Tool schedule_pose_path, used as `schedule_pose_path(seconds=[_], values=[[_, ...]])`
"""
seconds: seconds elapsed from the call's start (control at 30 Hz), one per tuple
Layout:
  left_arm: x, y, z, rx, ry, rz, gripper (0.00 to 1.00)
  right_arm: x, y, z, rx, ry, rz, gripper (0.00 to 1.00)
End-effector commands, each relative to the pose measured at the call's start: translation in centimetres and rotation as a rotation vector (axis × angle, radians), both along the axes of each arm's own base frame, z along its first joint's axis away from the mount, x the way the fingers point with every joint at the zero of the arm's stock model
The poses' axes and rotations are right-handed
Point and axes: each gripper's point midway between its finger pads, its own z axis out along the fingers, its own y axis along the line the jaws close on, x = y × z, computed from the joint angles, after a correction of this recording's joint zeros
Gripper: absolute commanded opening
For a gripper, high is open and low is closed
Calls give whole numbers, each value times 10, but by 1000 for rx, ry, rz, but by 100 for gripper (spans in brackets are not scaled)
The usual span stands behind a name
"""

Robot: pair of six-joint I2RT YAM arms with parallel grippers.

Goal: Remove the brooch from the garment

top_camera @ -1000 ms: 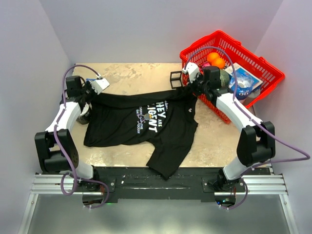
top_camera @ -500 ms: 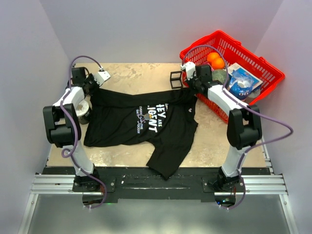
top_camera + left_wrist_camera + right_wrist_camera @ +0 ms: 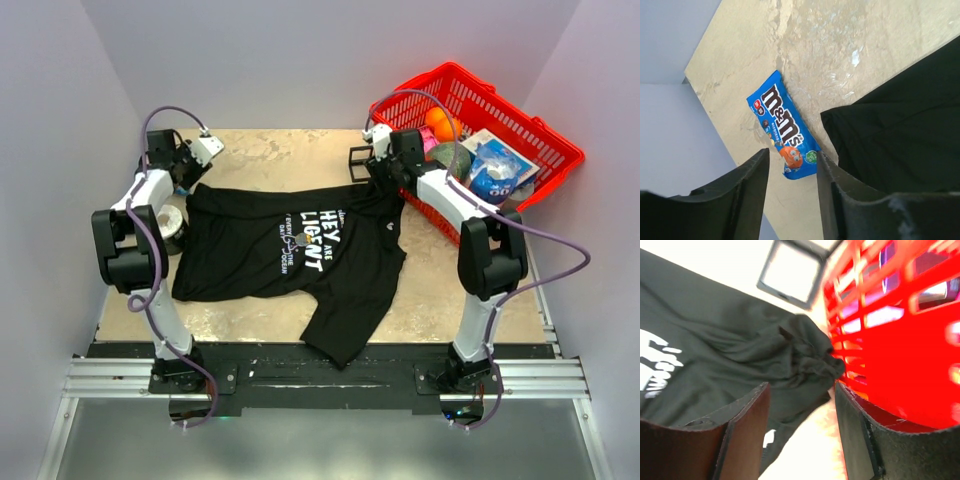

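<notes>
The garment (image 3: 270, 255), a black T-shirt with white lettering, lies spread flat across the table. The brooch (image 3: 297, 239) shows as a tiny pale speck beside the small lettering on the chest. My left gripper (image 3: 186, 183) stands open at the shirt's far left corner; in the left wrist view its jaws (image 3: 792, 170) hold nothing, and the shirt's edge (image 3: 900, 135) lies just to their right. My right gripper (image 3: 384, 178) is open at the far right corner, with nothing between its fingers (image 3: 802, 390). The bunched cloth (image 3: 812, 357) lies loose just beyond them.
A red basket (image 3: 455, 68) of groceries stands at the back right, close against my right gripper (image 3: 900, 340). A black wire cube frame (image 3: 359, 162) sits beside it. A silver round tin (image 3: 170, 228) stands left of the shirt. A blue M&M's packet (image 3: 782, 131) lies by the left gripper.
Both grippers were shut on the shirt's far corners and have now opened and let the cloth go. Both arms have come down a little.
</notes>
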Motion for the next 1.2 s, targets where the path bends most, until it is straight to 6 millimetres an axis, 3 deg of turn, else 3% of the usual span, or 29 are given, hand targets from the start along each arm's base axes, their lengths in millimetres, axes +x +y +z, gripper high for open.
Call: schedule_pose_path(seconds=[0.0,0.07,0.1,0.13,0.17,0.2,0.27,0.3,0.33,0.37,0.4,0.47,0.6,0.63,0.7,0.83,0.97,1.17], values=[[-9,-49,100,-112,-179,-118,50,-5,18,88,175,-170,91,58],[-39,-97,97,-175,-118,-241,51,-27,30,71,178,-105,179,55],[-52,-113,89,-178,-77,-299,51,-42,28,45,155,-47,212,54],[-77,-128,70,-206,23,-348,51,-52,27,30,141,-6,235,53],[-103,-157,51,-213,103,-426,50,-62,26,21,125,17,259,51],[-120,-164,38,-210,158,-464,49,-77,18,-4,83,68,281,50],[-161,-170,2,-231,297,-470,47,-92,12,-20,47,99,306,49],[-171,-167,-8,-226,328,-464,47,-105,6,-36,7,129,330,48],[-188,-158,-27,-201,389,-435,47,-109,1,-42,-11,137,330,48],[-196,-153,-37,-179,420,-424,45,-114,-3,-41,-25,124,331,48],[-203,-145,-45,-150,438,-419,45,-126,-11,-56,-62,148,335,48],[-219,-125,-62,-118,474,-373,45,-135,-17,-62,-91,143,344,48],[-233,-99,-74,-63,467,-322,45,-161,-32,-81,-149,185,358,47],[-242,-82,-81,-53,488,-271,45,-165,-36,-85,-168,193,362,46],[-253,-70,-90,-28,514,-252,45,-178,-44,-99,-212,226,389,46],[-294,-43,-114,23,598,-197,44,-199,-61,-123,-352,275,448,42],[-316,-30,-123,83,610,-196,43,-226,-78,-143,-441,339,500,40],[-327,-28,-115,98,584,-187,43,-248,-86,-137,-452,389,493,34]])
